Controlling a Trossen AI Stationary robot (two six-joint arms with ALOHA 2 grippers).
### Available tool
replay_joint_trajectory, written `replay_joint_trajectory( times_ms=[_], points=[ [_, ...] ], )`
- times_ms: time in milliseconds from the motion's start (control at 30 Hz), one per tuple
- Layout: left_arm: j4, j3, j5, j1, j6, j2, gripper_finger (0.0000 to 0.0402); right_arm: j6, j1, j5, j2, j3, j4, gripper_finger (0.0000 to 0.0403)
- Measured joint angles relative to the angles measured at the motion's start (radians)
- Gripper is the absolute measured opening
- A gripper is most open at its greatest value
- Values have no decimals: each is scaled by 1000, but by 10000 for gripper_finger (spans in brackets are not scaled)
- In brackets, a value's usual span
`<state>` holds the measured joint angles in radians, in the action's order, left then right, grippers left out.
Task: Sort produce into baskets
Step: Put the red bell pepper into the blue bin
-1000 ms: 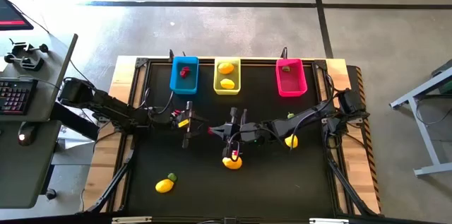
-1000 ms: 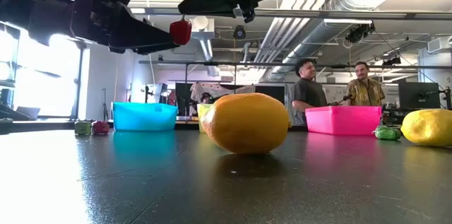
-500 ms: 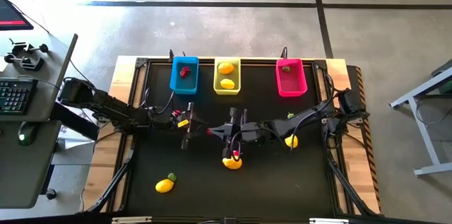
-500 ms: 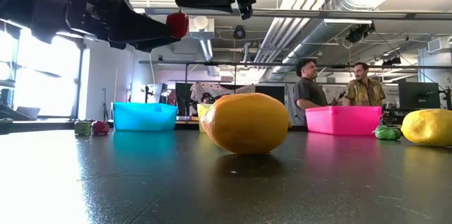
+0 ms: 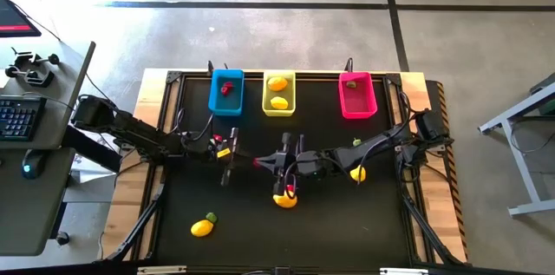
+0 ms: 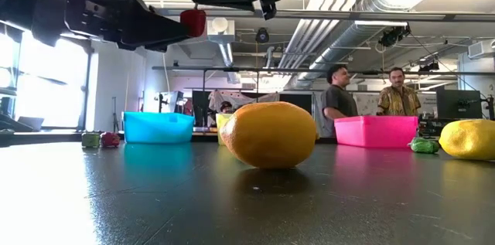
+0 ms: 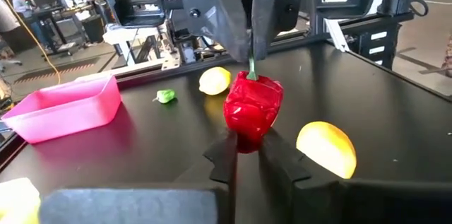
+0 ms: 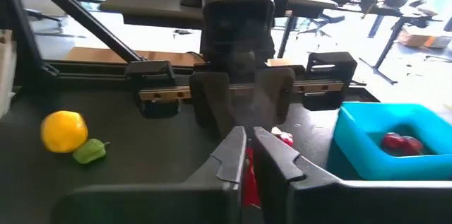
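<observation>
A small red pepper-like piece of produce (image 7: 252, 109) with a green stem hangs above the table's middle, between my two grippers. My left gripper (image 7: 248, 155) reaches in from the table's left and is shut on it. My right gripper (image 8: 248, 155) reaches in from the right and is shut on it too. In the high view the two grippers meet at the red piece (image 5: 257, 161). The blue basket (image 5: 226, 92), yellow basket (image 5: 278, 93) and pink basket (image 5: 357, 94) stand in a row at the far edge. My left gripper pinches the red piece's blunt end (image 7: 244, 143), opposite the stem, between its two fingers. The fingers come about level from the table's left. The piece is clear of the table. My right gripper pinches the green stem (image 7: 251, 68) between its two fingertips (image 7: 229, 33). It comes about level from the table's right, facing my left gripper. The red piece sticks out beyond the fingertips, clear of the table.
An orange-yellow lemon (image 5: 284, 199) lies on the table just nearer than the grippers. Another lemon (image 5: 357, 172) and a green bit (image 5: 356, 142) lie to the right, and a lemon with a green bit (image 5: 203, 227) lies near left. Each basket holds some produce. Two people stand beyond the table.
My left gripper has shut on the red piece; its fingers stood open around the piece a second ago. My right gripper has kept its hold on the stem, and the piece has stayed in the air.
</observation>
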<state>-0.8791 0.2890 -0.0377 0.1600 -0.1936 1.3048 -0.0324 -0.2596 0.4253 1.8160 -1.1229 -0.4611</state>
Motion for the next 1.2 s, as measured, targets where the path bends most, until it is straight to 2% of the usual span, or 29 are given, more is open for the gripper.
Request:
replay_joint_trajectory(
  times_ms=[100, 333, 500, 667, 867, 967, 1067, 1200],
  points=[
    [-1, 0, -9, -3, 0, 0, 15, -19, 0, 38, 0, 0, 1, 50],
    [22, 1, -39, -39, 6, -1, 12, -50, 0, 126, 0, -27, 8, 158],
    [101, 1, -60, -92, 15, -47, 12, -137, -16, 200, -6, -64, 51, 189],
    [298, 5, -118, -210, 75, -168, 12, -138, -23, 266, -38, -81, 160, 172],
    [747, 110, -203, -434, 111, -297, 12, -59, 4, 270, -62, -81, 312, 104],
    [935, 188, -278, -569, 126, -299, 12, -28, 26, 269, -63, -81, 373, 57],
    [1052, 254, -280, -711, 140, -263, 12, 6, 49, 263, -63, -81, 423, 13],
    [1093, 317, -212, -858, 115, -173, 12, 33, 71, 253, -63, -80, 444, 13]
  ],
)
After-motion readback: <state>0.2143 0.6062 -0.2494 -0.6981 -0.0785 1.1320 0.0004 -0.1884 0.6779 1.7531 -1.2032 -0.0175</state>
